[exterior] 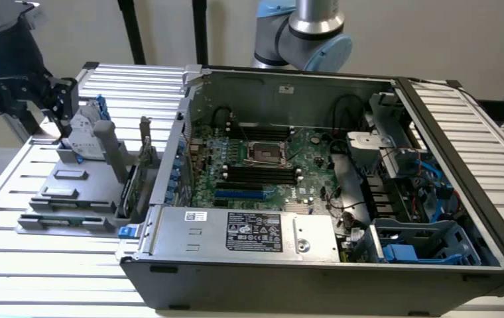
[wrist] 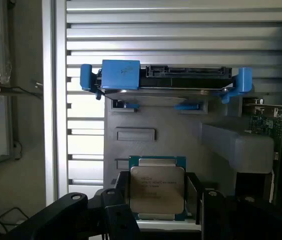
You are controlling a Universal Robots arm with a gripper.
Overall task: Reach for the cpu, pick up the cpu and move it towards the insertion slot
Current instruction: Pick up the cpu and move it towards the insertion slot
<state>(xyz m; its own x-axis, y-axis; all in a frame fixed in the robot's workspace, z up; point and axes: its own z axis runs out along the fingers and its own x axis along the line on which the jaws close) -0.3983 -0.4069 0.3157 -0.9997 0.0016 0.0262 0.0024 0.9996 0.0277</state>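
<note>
Gripper: the gripper (wrist: 158, 212) has its black fingers (wrist: 118, 215) pressed to two opposite edges of the cpu (wrist: 156, 192) and looks closed on it. In the exterior view it (exterior: 58, 99) hangs over the grey holder (exterior: 66, 175) at that view's left.
Cpu: between the fingers, silver face towards the wrist camera, green border showing round it.
Hard drive: the hard drive (wrist: 165, 82), in its blue bracket, stands beyond the cpu on the same holder.
Insertion slot: the insertion slot (exterior: 267, 154) sits on the motherboard inside the open case (exterior: 323, 271), well apart from the gripper; the case wall (exterior: 184, 112) stands between them.
Risk, grip: held only by thin edges, the chip could tilt or slip if jolted.
Risk, path: a low carry could clip the hard drive or the case wall.
Risk, slot: a tilted or rotated chip could damage the socket's contacts.
</note>
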